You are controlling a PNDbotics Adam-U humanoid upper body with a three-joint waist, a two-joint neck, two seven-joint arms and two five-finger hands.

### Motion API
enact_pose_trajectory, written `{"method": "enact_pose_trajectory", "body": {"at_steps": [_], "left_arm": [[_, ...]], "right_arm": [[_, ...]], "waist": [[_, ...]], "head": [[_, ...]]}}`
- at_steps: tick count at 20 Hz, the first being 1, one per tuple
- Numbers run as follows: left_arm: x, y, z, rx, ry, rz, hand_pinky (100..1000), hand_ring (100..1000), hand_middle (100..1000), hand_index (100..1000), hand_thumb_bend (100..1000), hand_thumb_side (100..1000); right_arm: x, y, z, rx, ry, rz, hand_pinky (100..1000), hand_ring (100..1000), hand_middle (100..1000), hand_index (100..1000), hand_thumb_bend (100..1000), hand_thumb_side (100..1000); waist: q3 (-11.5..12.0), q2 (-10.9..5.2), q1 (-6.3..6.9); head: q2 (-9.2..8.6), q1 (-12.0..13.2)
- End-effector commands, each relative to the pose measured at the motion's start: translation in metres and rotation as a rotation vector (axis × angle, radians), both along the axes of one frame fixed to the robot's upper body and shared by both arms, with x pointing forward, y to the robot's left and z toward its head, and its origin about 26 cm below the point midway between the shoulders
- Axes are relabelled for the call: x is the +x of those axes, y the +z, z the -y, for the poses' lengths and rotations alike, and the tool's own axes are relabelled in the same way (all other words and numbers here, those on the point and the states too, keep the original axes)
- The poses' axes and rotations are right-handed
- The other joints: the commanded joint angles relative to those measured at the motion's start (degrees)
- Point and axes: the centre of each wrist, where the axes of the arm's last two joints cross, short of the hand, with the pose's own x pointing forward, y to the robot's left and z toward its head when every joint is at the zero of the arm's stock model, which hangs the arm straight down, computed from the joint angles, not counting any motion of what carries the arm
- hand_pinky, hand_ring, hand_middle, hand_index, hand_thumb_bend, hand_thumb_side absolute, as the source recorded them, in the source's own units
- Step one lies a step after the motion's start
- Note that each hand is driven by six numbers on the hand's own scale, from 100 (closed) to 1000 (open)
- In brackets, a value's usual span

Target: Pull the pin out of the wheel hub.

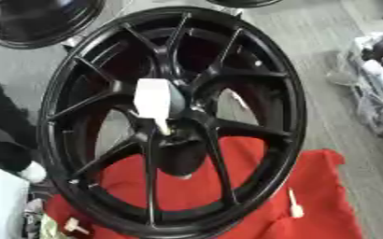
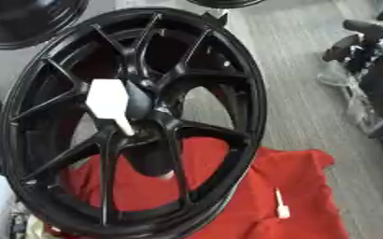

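A black multi-spoke wheel [image 1: 252,84] lies face-up on a red cloth [image 1: 325,205]. A white pin [image 1: 154,100] with a broad flat head sticks out of the hub [image 1: 182,119] toward me, its thin shaft angled down into the centre. No hand touches the pin or the wheel. My right hand [image 2: 365,35] shows as a dark shape at the upper right, well clear of the rim. A dark shape [image 1: 3,126] at the left edge beside the rim may be my left arm, and no hand shows there.
A loose white pin [image 2: 280,205] lies on the cloth to the right of the wheel, and another [image 1: 74,226] sits at the lower left. A second black wheel [image 1: 39,23] lies at the top left. Clutter in clear plastic [image 1: 374,93] crowds the right edge on grey floor.
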Motion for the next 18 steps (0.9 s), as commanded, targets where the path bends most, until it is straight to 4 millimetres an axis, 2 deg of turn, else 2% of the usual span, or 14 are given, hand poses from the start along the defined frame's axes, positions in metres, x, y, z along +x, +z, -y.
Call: {"method": "enact_pose_trajectory", "body": {"at_steps": [1,5,7,8,10,14,18], "left_arm": [[-0.019,0.031,0.009,0.181,-0.044,0.080,746,828,746,754,100,697],[-0.039,0.058,0.036,0.451,-0.107,0.150,775,844,766,775,100,714],[-0.044,0.064,0.041,0.517,-0.116,0.162,775,844,766,775,100,714],[-0.047,0.066,0.046,0.556,-0.126,0.171,796,853,784,795,100,748],[-0.058,0.072,0.067,0.718,-0.171,0.200,803,855,788,802,100,772],[-0.069,0.077,0.093,0.903,-0.224,0.212,821,864,801,819,100,821],[-0.069,0.073,0.106,1.006,-0.246,0.180,829,867,804,826,100,854]], "right_arm": [[-0.004,0.014,0.004,-0.054,-0.008,0.031,923,626,565,811,100,615],[-0.005,0.013,0.005,-0.064,-0.013,0.023,923,625,565,811,100,615],[-0.005,0.012,0.005,-0.067,-0.015,0.021,923,625,565,811,100,615],[-0.005,0.012,0.005,-0.070,-0.015,0.019,923,624,564,810,100,614],[-0.006,0.011,0.005,-0.076,-0.016,0.014,923,624,564,810,100,614],[-0.006,0.010,0.006,-0.082,-0.017,0.009,923,623,564,810,100,614],[-0.006,0.010,0.006,-0.083,-0.017,0.005,923,622,564,809,100,616]], "waist": [[0.1,-1.72,-0.09],[0.3,-1.92,0.20],[0.4,-1.95,0.22],[0.4,-2.00,0.31],[0.5,-2.13,0.45],[0.6,-2.31,0.55],[0.6,-2.37,0.59]], "head": [[0.09,-0.8],[0.11,-1.3],[0.09,-1.5],[0.10,-1.5],[0.12,-1.6],[0.18,-1.7],[0.14,-1.6]]}}
